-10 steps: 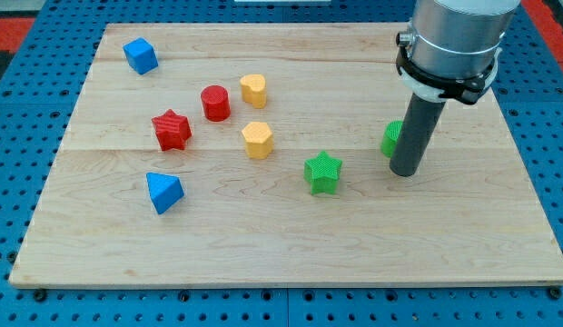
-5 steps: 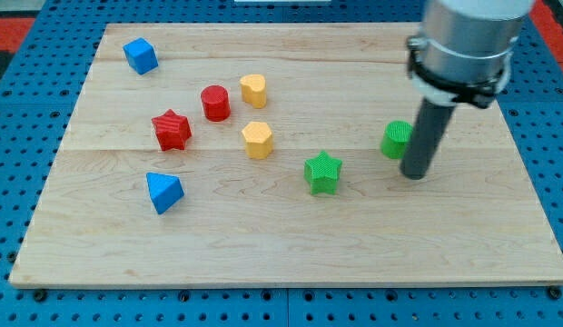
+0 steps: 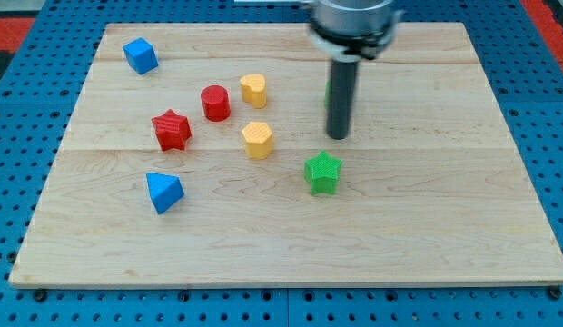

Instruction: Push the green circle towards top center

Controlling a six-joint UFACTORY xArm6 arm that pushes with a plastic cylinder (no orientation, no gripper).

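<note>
The green circle (image 3: 328,94) shows only as a thin green sliver on the left side of my rod, at the upper middle of the board. The rod hides most of it. My tip (image 3: 338,137) rests on the board just below the circle, towards the view's bottom. The green star (image 3: 322,173) lies a little below and left of the tip, apart from it.
A yellow heart (image 3: 253,89), a red cylinder (image 3: 215,103), a yellow hexagon (image 3: 257,139) and a red star (image 3: 172,130) cluster left of the tip. A blue cube (image 3: 141,55) sits top left. A blue triangle (image 3: 163,192) lies lower left.
My tip has swept from the view's right up and to the left. The green circle has moved with it from the right side to the upper middle. The other blocks have not moved.
</note>
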